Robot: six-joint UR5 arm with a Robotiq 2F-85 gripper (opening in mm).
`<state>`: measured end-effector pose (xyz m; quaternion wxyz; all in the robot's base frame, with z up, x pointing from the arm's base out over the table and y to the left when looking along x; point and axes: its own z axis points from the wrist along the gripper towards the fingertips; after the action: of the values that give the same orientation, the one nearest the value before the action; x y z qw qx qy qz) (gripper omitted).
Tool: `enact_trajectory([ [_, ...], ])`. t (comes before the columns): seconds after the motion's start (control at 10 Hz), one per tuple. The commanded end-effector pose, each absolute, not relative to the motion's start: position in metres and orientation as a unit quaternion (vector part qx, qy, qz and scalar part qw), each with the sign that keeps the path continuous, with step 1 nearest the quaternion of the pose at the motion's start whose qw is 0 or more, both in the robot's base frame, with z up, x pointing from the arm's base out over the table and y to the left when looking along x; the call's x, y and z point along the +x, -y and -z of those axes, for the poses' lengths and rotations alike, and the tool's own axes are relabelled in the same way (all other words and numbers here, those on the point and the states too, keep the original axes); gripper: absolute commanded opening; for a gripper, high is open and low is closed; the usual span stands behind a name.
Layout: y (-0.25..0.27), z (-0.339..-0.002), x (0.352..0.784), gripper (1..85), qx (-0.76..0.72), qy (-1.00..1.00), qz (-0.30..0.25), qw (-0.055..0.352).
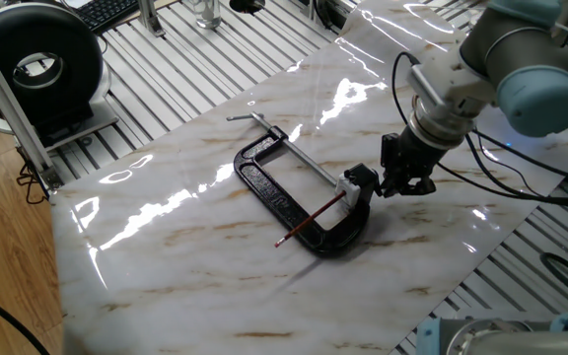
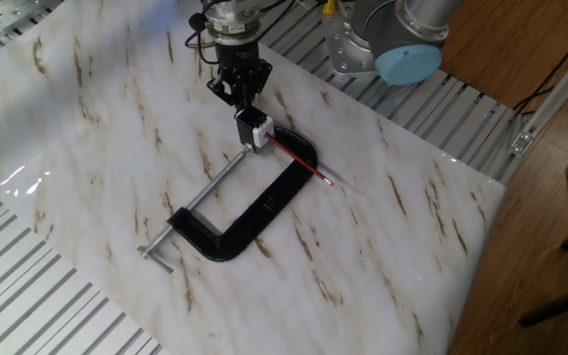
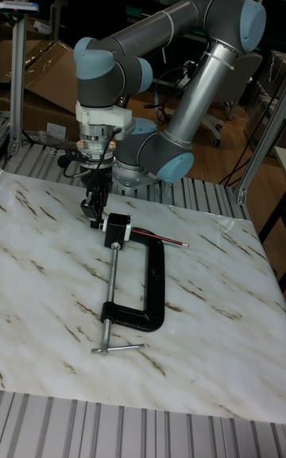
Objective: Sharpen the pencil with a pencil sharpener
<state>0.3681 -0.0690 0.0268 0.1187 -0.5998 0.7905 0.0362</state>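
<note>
The thin red pencil [image 1: 312, 218] [image 2: 299, 161] [image 3: 159, 237] sticks out above the marble top, slanting across the black C-clamp [image 1: 274, 192] [image 2: 254, 212] [image 3: 155, 283]. One end of it meets the small whitish pencil sharpener [image 1: 346, 183] [image 2: 259, 129], which sits at the clamp's jaw end beside a black block. My gripper [image 1: 400, 185] [image 2: 240, 92] [image 3: 94, 207] points down close behind that block, low over the table. Its fingers look spread apart and hold nothing.
A black round device [image 1: 37, 64], a keyboard [image 1: 106, 10] and a glass [image 1: 207, 12] stand beyond the marble slab on the ribbed metal table. The arm's base [image 2: 363, 39] is just behind the slab. Cables [image 1: 521, 177] trail near the gripper.
</note>
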Motion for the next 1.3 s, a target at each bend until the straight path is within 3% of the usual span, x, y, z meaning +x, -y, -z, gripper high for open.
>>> enact_trajectory([
  [0.0, 0.067, -0.029, 0.370, 1.0, -0.627, -0.767, -0.035, 0.131],
  [1.2, 0.070, -0.042, 0.359, 1.0, -0.635, -0.764, -0.056, 0.105],
])
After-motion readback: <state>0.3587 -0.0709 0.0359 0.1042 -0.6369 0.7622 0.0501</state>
